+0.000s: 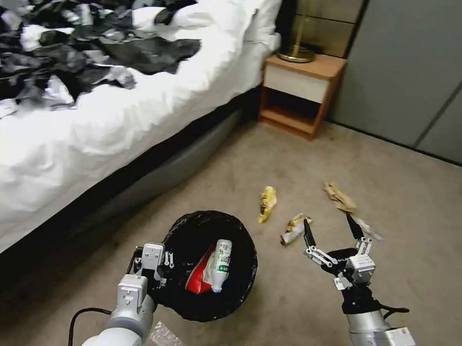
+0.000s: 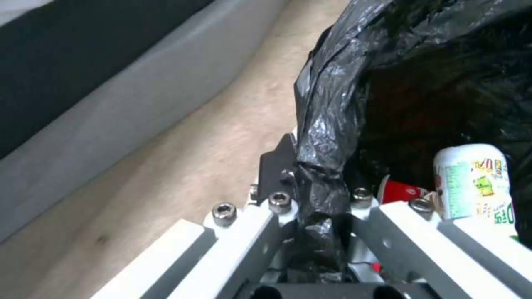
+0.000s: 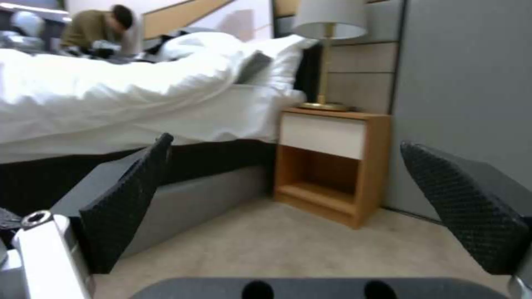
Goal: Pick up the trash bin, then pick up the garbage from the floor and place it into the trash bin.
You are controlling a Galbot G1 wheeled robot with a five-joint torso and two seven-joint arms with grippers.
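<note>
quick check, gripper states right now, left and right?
Left gripper: shut on the trash bin rim, holding it above the floor.
Right gripper: open, empty, above the carpet near the wrappers.

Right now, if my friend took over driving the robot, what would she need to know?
Left gripper: shut on the trash bin rim, holding it.
Right gripper: open, empty, above the floor near the litter.
Done: a bottle and red wrapper are in the bin.
Left: yellow wrapper, foil wrapper, brown paper and a pale scrap on the carpet.
</note>
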